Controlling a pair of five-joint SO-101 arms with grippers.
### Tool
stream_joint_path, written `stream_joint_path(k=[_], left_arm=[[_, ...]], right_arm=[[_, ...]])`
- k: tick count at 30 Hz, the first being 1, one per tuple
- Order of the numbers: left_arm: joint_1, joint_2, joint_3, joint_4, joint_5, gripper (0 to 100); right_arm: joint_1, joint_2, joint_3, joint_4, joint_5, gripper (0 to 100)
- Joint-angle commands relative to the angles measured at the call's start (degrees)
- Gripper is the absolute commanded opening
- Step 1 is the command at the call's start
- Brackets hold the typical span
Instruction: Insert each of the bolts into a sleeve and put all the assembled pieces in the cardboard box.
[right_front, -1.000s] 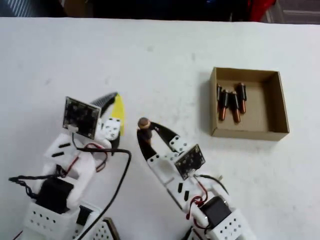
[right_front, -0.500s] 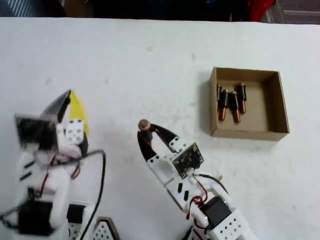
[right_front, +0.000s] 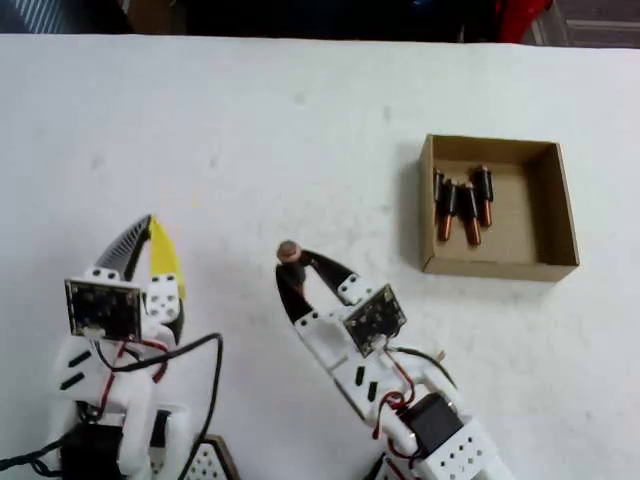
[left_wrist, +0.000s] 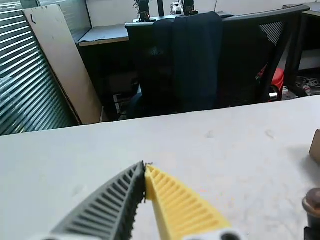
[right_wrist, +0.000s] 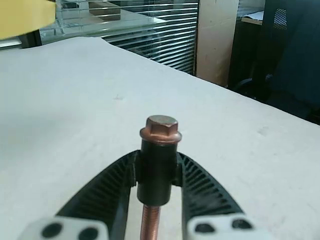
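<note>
And the right gripper has its fingers clenched on the black sleeve, with the copper bolt seated through it, long axis about upright, head on top. Outward now: the cardboard box lies toward the surface's right edge and a touch farther back, near this arm, four assembled pieces lying inside. The left gripper sits toward the near left corner, fingers pressed together on nothing, well apart from the box, so this carry looks like the right arm's job
</note>
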Motion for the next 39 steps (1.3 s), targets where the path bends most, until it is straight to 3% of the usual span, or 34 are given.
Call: stream_joint_path(k=[1, 16, 24, 28, 31, 39], left_arm=[[-0.4, -0.5, 0.1, 0.4, -0.7, 2], [-3.8, -0.5, 13.6, -2.3, -0.7, 2], [-3.7, -0.5, 22.9, -10.6, -0.5, 2], [-3.6, -0.5, 25.8, -12.7, 5.1, 2], [-2.2, -0.5, 27.0, -12.6, 8.4, 2], [0.9, -0.5, 27.0, -7.6, 8.6, 2]], right_arm=[[0.2, -0.4, 0.4, 0.0, 0.1, 1.7], [3.9, -0.5, 0.4, -0.2, -0.4, 1.7], [3.9, -0.5, 0.4, -0.1, -0.4, 1.7], [3.9, -0.5, 0.4, -0.1, -0.4, 1.7], [3.9, -0.5, 0.4, -0.1, -0.3, 1.7], [4.0, -0.5, 0.4, 0.0, -0.2, 1.7]])
